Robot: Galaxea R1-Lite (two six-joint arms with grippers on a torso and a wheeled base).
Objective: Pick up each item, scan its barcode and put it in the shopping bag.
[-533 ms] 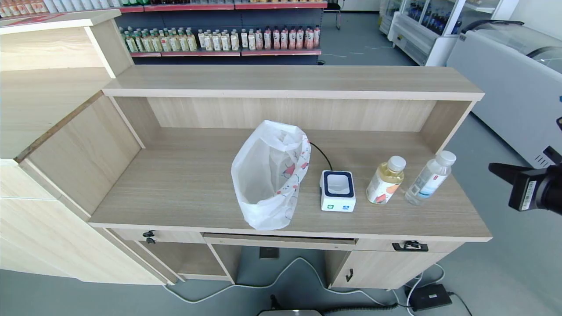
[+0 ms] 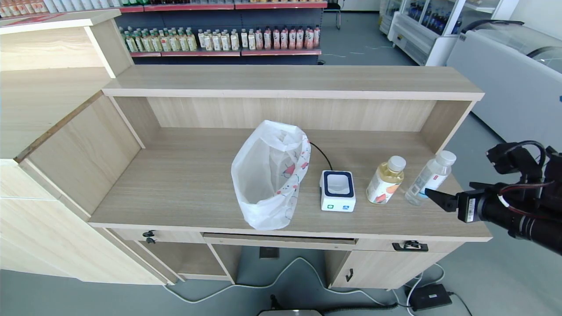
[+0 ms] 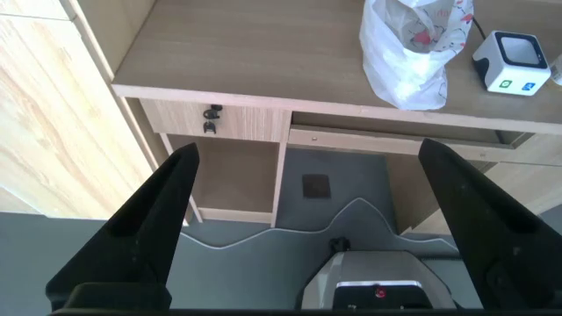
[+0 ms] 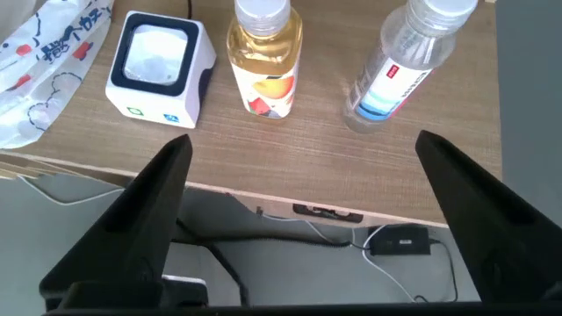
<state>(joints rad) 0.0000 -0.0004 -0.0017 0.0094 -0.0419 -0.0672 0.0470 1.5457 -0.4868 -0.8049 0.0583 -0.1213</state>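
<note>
Out past the bench [image 2: 175, 188] front, our left hand [image 3: 307, 149] hangs released. At the frame's right, our right hand [image 4: 303, 140], spread and empty, faces the water bottle [image 2: 428, 177], likely the first pick. The yellow drink bottle [image 2: 385, 181], scanner [image 2: 337, 191] and open shopping bag [image 2: 268, 175] line up leftward in working order.

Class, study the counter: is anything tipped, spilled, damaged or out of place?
Nothing stands out. The yellow drink bottle and the clear water bottle stand upright and capped, the scanner sits flat, and the shopping bag stands open. No spill shows.
</note>
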